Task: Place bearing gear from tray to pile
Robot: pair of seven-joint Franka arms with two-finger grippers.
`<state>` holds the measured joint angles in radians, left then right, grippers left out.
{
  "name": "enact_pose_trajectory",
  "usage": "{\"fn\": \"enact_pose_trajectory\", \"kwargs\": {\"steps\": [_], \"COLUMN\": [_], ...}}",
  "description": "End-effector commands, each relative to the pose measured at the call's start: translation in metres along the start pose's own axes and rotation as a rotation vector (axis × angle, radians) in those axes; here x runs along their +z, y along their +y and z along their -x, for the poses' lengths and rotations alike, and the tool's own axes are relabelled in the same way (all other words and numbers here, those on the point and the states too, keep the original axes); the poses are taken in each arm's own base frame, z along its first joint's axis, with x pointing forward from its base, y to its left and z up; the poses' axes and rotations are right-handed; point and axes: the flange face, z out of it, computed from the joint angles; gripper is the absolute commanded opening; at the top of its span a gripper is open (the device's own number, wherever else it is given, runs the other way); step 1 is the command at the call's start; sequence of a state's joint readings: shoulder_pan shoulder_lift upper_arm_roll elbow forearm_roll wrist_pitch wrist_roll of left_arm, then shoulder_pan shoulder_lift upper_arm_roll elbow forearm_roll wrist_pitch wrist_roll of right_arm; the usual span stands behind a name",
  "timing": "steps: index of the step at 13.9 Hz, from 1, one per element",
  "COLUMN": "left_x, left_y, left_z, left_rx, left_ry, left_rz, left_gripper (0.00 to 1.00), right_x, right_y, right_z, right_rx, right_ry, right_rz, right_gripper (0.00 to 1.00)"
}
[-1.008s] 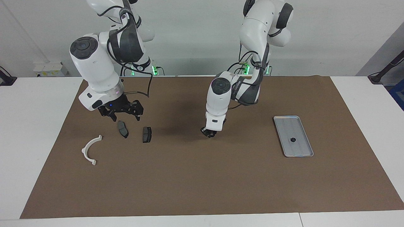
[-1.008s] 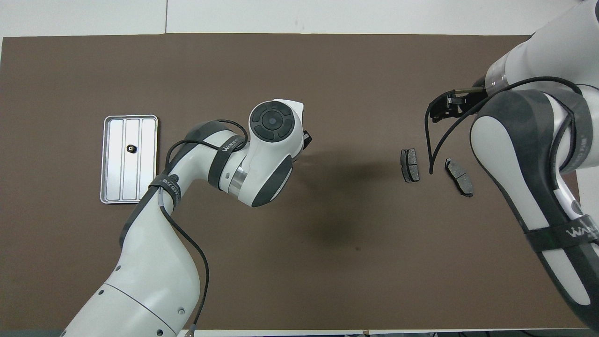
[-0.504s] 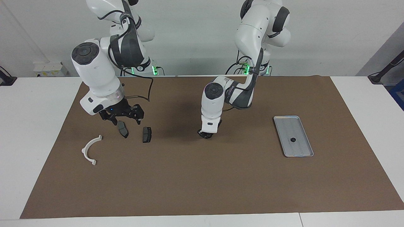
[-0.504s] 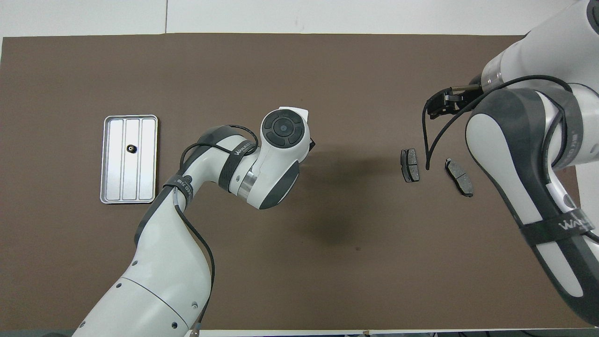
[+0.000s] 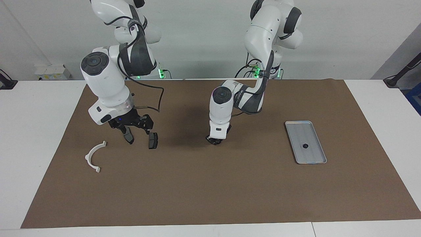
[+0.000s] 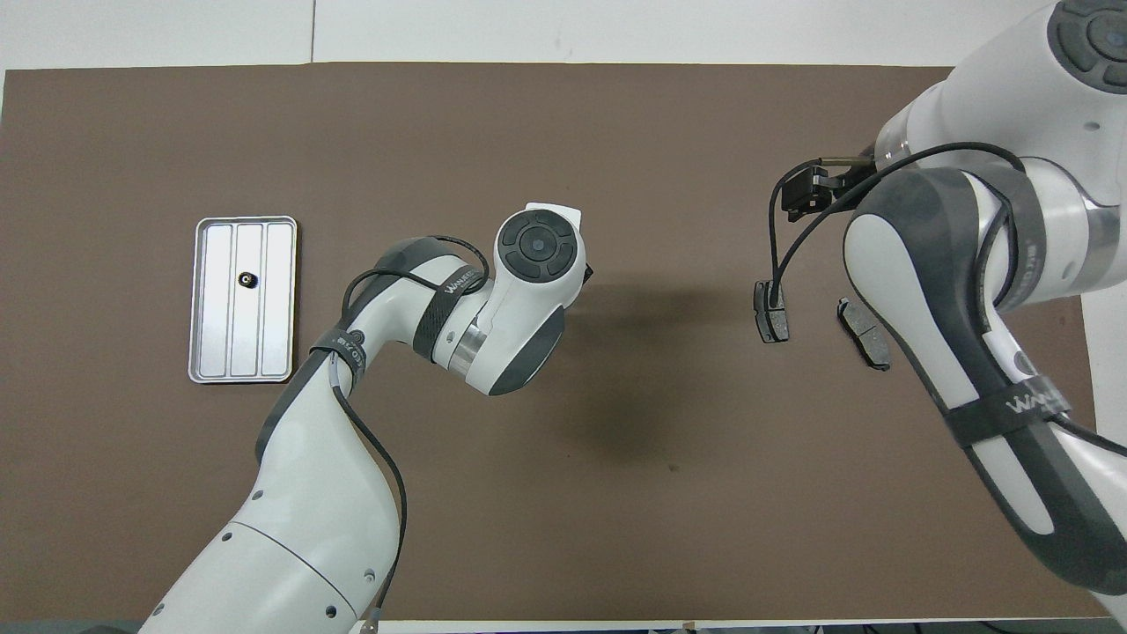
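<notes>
Brown mat (image 5: 210, 184) covers the table. Tray (image 5: 311, 154) lies flat on the mat toward the left arm's end, long side running away from the robots. Gear (image 5: 305, 145), small and dark, sits in the tray's middle groove, near the tray's centre; nothing touches it. Left gripper (image 5: 214, 140) hangs low over bare mat, well apart from the tray, toward the right arm's end from it; cannot tell whether its fingers are spread or closed, since the wrist hides them from above. Pile lies well apart from the tray, at the right arm's end: 2 pads and 1 bracket. Pad (image 5: 153, 140) nearest the tray lies flat; second pad (image 5: 129, 136) just beside it, farther from the tray. Bracket (image 5: 94, 156), white arc, lies farther still from the tray and farther from the robots than the pads. Right gripper (image 5: 133, 128) hovers over the 2 pads, fingers spread, grasping nothing.
</notes>
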<state>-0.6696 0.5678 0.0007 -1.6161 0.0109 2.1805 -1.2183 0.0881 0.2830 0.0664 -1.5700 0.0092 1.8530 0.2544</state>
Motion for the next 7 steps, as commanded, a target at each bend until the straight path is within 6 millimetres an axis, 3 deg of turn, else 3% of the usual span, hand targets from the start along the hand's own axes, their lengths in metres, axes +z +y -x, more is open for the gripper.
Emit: {"fn": "enact_pose_trajectory", "kwargs": {"steps": [1, 3, 5, 7], "left_x": [-0.003, -0.041, -0.056, -0.058], "left_y": [-0.009, -0.036, -0.071, -0.121], "left_z": [-0.013, -0.055, -0.097, -0.144], "left_rx": [-0.017, -0.067, -0.008, 0.075], "left_ry": [0.036, 0.048, 0.027, -0.001], "left_rz": [-0.039, -0.029, -0.064, -0.087], "left_gripper": [1.00, 1.00, 1.00, 1.00], "right_x": [0.016, 0.026, 0.037, 0.046], "right_y": [-0.029, -0.052, -0.080, -0.114], "right_z": [-0.003, 0.001, 0.003, 0.006], "right_rx": [0.036, 0.060, 0.102, 0.152], "right_ry": [0.012, 0.008, 0.011, 0.036], "right_rz": [0.021, 0.035, 0.034, 0.042], "right_gripper": [1.00, 1.00, 1.00, 1.00]}}
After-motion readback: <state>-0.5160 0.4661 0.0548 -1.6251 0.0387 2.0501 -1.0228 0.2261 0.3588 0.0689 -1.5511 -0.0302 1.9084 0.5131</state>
